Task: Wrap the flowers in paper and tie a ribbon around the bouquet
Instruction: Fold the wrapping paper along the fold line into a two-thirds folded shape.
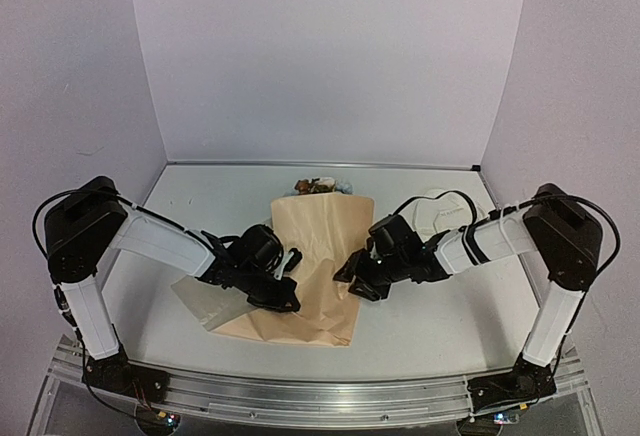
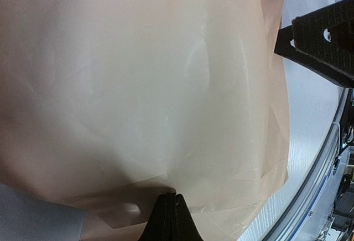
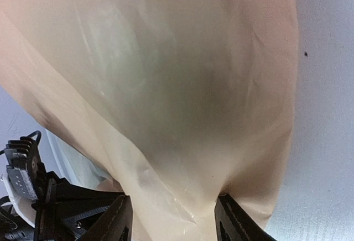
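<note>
The tan paper (image 1: pixel 318 236) lies in the middle of the table, folded over into a loose wrap. The flowers (image 1: pixel 320 186) show only as small heads above its far end; their stems are hidden. My left gripper (image 1: pixel 288 294) is shut on the paper's (image 2: pixel 138 86) raised near-left fold, fingertips (image 2: pixel 172 198) pressed together on it. My right gripper (image 1: pixel 352 278) straddles the right side of the paper (image 3: pixel 182 86). The paper lies loose under the open fingers of the right gripper (image 3: pixel 174 207). The ribbon (image 1: pixel 440 212) lies as a pale heap at the back right.
A pale grey-green sheet (image 1: pixel 200 301) sticks out from under the paper at the near left. The right gripper's black body (image 2: pixel 326 39) shows close by in the left wrist view. The table's metal front rail (image 1: pixel 320 396) runs below the paper.
</note>
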You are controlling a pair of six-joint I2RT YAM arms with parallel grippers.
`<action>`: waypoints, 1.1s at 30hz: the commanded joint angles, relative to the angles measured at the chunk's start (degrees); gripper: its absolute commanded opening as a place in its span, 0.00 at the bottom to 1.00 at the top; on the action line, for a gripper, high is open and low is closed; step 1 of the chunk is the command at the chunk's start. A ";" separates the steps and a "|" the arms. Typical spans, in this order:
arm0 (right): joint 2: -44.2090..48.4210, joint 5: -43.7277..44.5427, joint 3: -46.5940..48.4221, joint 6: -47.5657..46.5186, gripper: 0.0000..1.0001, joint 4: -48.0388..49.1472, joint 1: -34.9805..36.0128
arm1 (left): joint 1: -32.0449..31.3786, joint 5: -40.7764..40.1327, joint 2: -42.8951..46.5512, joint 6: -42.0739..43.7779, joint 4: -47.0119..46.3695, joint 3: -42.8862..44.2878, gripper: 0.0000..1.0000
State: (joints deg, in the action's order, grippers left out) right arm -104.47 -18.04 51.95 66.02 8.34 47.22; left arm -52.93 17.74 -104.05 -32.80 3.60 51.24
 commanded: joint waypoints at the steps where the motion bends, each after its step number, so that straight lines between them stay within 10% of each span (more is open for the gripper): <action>1: -3.03 1.25 2.86 0.20 0.48 1.50 -1.61 | 0.36 -3.01 -0.98 1.41 6.73 -0.33 0.00; 33: -18.60 0.33 24.99 2.75 0.48 -2.03 -20.36 | 0.97 -3.07 0.85 3.18 10.65 -0.09 0.00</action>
State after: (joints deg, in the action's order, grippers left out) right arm -120.49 -18.93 71.37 68.18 8.79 28.68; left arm -52.62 17.71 -103.76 -31.30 5.92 51.75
